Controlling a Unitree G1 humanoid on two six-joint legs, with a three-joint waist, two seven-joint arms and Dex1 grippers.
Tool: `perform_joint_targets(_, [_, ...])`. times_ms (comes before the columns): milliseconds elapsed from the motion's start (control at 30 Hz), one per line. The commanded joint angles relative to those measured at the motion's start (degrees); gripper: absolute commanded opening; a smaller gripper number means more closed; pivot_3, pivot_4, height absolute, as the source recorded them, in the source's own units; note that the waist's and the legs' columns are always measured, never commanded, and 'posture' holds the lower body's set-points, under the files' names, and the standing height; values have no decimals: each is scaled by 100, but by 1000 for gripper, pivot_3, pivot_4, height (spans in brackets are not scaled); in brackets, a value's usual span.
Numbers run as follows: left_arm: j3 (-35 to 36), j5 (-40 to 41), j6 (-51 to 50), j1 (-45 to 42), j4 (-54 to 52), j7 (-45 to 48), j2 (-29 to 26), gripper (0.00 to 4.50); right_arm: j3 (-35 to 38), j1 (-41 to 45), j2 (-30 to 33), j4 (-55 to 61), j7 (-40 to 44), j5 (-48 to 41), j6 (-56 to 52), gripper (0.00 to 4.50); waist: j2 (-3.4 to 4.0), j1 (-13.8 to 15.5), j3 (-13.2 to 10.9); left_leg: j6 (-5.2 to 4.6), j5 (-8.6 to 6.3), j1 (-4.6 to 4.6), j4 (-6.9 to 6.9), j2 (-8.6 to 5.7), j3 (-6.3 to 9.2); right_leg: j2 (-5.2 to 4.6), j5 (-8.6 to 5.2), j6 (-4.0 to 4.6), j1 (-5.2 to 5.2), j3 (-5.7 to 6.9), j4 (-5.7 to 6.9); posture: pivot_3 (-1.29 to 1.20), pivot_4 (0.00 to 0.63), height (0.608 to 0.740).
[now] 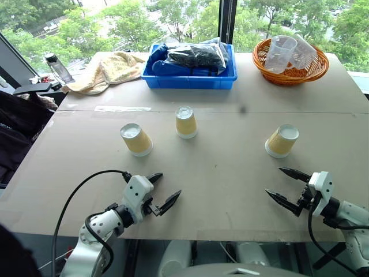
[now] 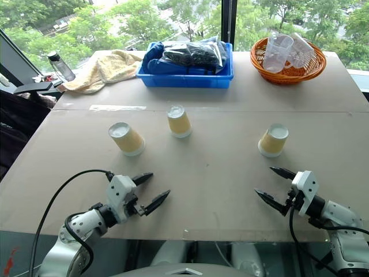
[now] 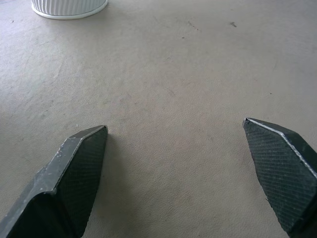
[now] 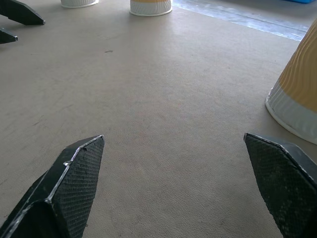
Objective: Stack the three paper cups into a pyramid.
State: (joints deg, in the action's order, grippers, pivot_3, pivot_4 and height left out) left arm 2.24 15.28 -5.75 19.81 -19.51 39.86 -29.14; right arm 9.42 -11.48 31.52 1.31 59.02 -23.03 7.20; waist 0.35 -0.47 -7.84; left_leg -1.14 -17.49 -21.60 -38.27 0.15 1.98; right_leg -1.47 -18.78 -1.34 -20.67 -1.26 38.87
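Three tan paper cups stand upside down and apart on the table: the left cup (image 1: 136,139), the middle cup (image 1: 185,122) and the right cup (image 1: 281,141). No pyramid stands. My left gripper (image 1: 170,183) hovers open near the front edge, below the left and middle cups, with nothing between its fingers. My right gripper (image 1: 273,180) is open and empty too, just in front of the right cup. In the right wrist view the right cup (image 4: 297,94) rises close beside one fingertip, apart from it. A cup's white rim (image 3: 69,7) shows beyond the left gripper (image 3: 174,125).
At the back stand a blue bin (image 1: 187,82) of dark bags, a wicker basket (image 1: 294,76) holding clear plastic cups (image 1: 281,53), a crumpled towel (image 1: 106,70) and a bottle (image 1: 57,68). The table's front edge runs just under both grippers.
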Motion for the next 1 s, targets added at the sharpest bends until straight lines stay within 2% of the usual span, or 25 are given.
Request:
perform_joint_targets(33, [-84, -22, -18, 63, 74, 71, -14, 4500, 99, -33, 49, 195, -51, -58, 26, 4459, 0, 0, 0, 0, 0, 0, 0, 0, 0, 0, 0, 0, 0, 0, 0, 0, 150, 740])
perform_joint_targets(500, [6, 57, -46, -200, 369, 271, -188, 4500, 175, -105, 42, 134, -300, -31, 34, 4459, 1, 15, 1, 0, 0, 3, -4, 0, 0, 1, 0, 0, 2, 1, 8, 0, 150, 740])
perform_joint_targets(767, [-38, 251, -74, -483, 327, 667, -357, 4500, 386, -126, 19, 200, -716, -65, -38, 4459, 1, 14, 1, 0, 1, 4, -5, -1, 1, 1, 0, 0, 4, 3, 9, 0, 150, 740])
perform_joint_targets(1000, [99, 977, -888, -1358, -223, 1226, -863, 4500, 711, 200, -301, 231, -1839, 12, -414, 4459, -10, -7, -7, 2, 2, -2, -7, -1, 4, 4, 0, 0, -1, 5, 13, 0, 150, 740])
